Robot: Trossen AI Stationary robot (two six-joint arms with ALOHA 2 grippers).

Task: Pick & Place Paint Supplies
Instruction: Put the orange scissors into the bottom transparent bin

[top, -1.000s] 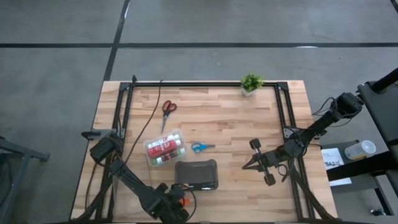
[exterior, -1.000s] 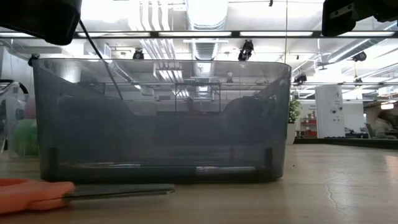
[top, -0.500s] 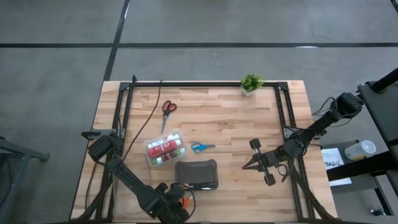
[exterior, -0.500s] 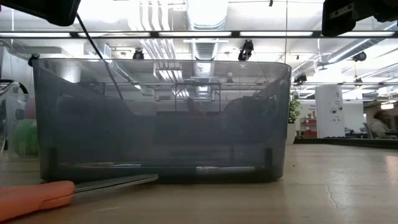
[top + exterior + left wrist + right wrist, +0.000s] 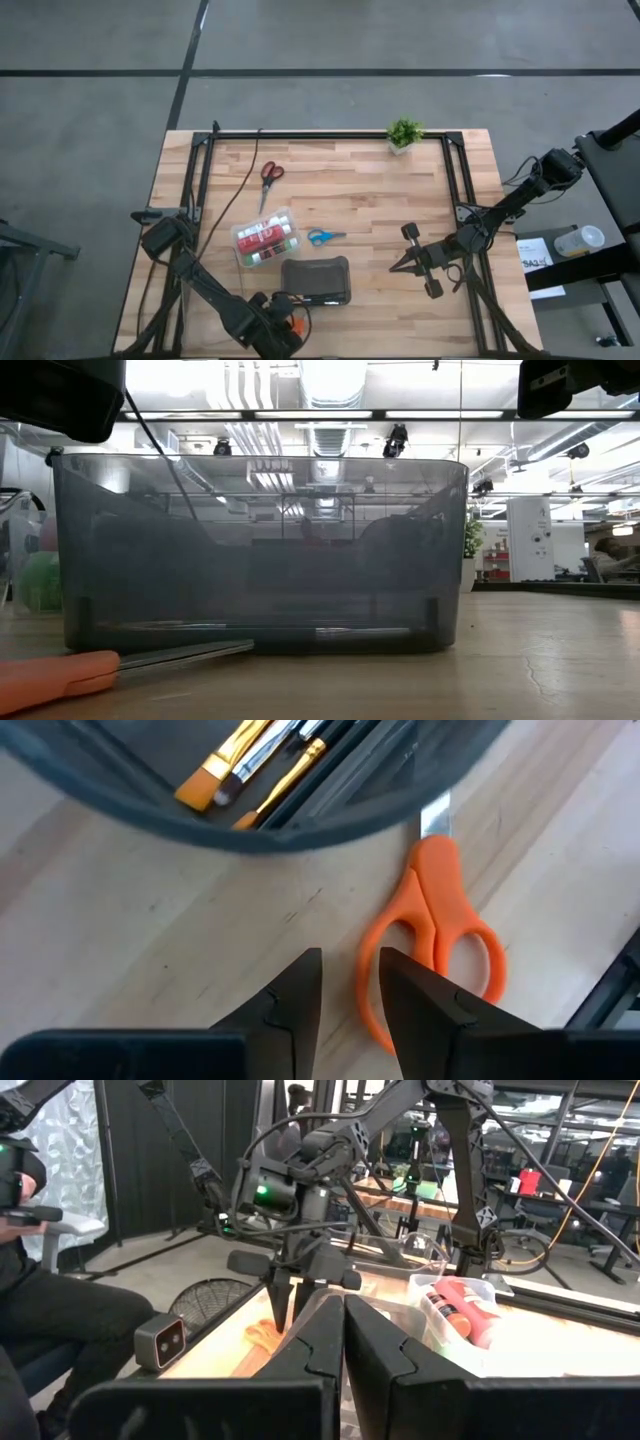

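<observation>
Orange-handled scissors [image 5: 440, 920] lie flat on the wood by the table's near edge [image 5: 292, 322], blades pointing at the dark grey case [image 5: 316, 282]. Wooden-handled brushes [image 5: 240, 760] lie inside the case. My left gripper [image 5: 350, 975] points down over the scissors' handles, open, its fingers standing on either side of one loop's rim. My right gripper [image 5: 343, 1330] is shut on nothing, held level above the table's right part [image 5: 398, 267]. Paint tubes lie in a clear box [image 5: 266, 240]. Blue scissors [image 5: 323, 237] and red scissors [image 5: 270, 172] lie on the table. My left gripper comes from above with one finger [image 5: 415, 995] over the handle loop and the other outside it, the loop's orange rim [image 5: 366, 982] between them. I cannot tell whether either finger touches the rim. The scissors lie flat on the table.
A small potted plant [image 5: 404, 132] stands at the far edge. The dark case [image 5: 260, 550] stands right behind the orange scissors [image 5: 60, 675], and the clear box is just past it. Bare wood lies between the case and my right arm.
The orange scissors have turned a little on the table: their blades lay level along the case's foot and now slant in towards it. My left gripper rose slightly and came down again over the handles.
</observation>
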